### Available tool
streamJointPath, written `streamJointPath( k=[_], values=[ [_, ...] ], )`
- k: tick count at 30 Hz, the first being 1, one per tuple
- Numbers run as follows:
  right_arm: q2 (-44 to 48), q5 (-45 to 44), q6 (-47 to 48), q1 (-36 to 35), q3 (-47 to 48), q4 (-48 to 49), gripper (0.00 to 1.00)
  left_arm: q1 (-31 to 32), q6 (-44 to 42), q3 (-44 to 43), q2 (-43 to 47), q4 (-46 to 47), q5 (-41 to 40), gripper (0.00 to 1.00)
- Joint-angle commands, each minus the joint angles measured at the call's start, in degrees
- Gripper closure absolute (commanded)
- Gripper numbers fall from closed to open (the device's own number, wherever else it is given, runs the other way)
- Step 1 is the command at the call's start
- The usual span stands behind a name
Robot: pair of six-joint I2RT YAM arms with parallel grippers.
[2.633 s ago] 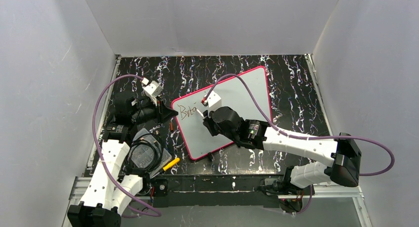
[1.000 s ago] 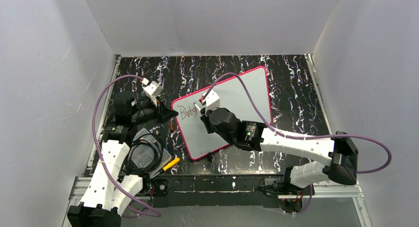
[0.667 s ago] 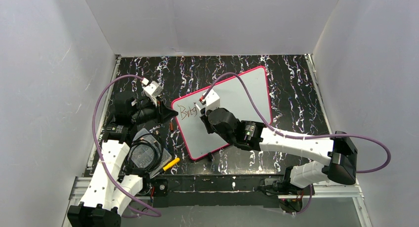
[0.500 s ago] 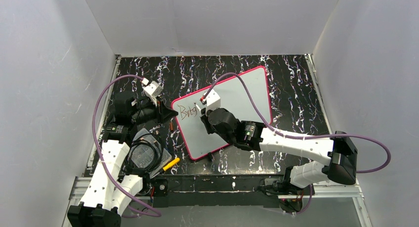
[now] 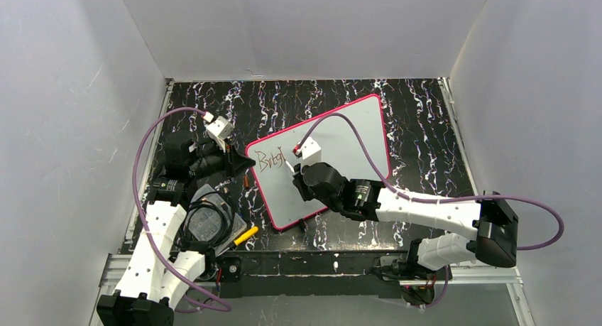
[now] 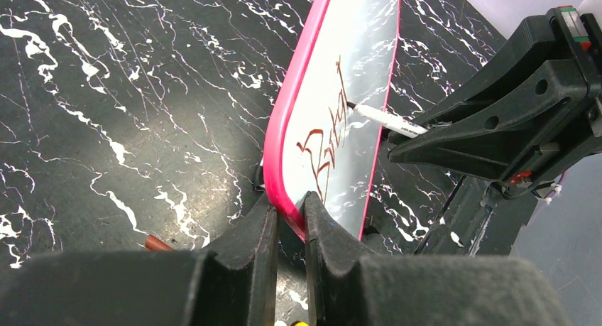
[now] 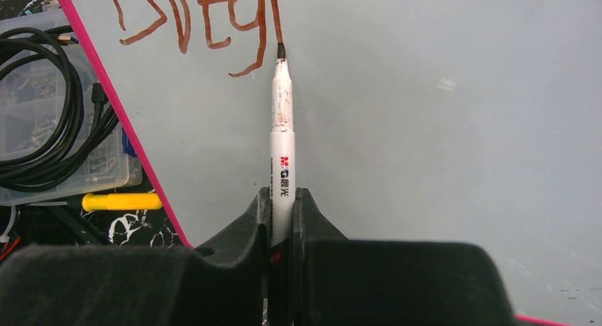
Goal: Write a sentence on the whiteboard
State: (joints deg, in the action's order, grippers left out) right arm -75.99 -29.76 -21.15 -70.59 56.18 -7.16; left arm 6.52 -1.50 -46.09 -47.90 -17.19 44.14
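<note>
On the dark table [image 5: 426,127], the whiteboard [image 5: 348,138] sits in the middle. The left tool [image 6: 289,207] is closed on its near-left pink edge. The right tool [image 7: 282,202] grips a white marker [image 7: 282,127], with the tip at a stroke's end. The sentence [image 7: 199,28] has only its first letters, so the next move is probably to write rightward.

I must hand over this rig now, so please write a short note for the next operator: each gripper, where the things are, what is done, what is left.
Left gripper: jaws shut on the pink frame of the whiteboard, at its left corner.
Right gripper: jaws shut on the marker, tip on the board at the last stroke.
Done: lettering near that corner, roughly "Brig" plus one upright stroke.
Left: the rest of the sentence; most of the board is blank.
</note>
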Motion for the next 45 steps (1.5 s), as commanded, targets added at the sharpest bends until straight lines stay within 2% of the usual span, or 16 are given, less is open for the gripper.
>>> streamJointPath(
  k=[1,22,35,45],
  values=[
    [0.49,-1.07,-1.46,0.45,-1.03,-0.62,0.99,0.51,-4.94,0.69,0.94,-2.85,-0.75,1.0],
    [-2.08,-5.93,3.05,0.52,5.69,0.92,0.99,0.59,-4.95,0.73,0.88,-2.85,-0.81,1.0],
    [-1.15,-8.56,0.26,1.05,4.46,-0.96,0.99,0.59,-5.0,0.79,1.05,-2.85,-0.86,1.0],
    [-0.57,-5.91,-1.29,1.08,1.93,-1.54,0.99,0.59,-4.92,0.73,1.14,-2.85,-0.81,1.0]
  ],
)
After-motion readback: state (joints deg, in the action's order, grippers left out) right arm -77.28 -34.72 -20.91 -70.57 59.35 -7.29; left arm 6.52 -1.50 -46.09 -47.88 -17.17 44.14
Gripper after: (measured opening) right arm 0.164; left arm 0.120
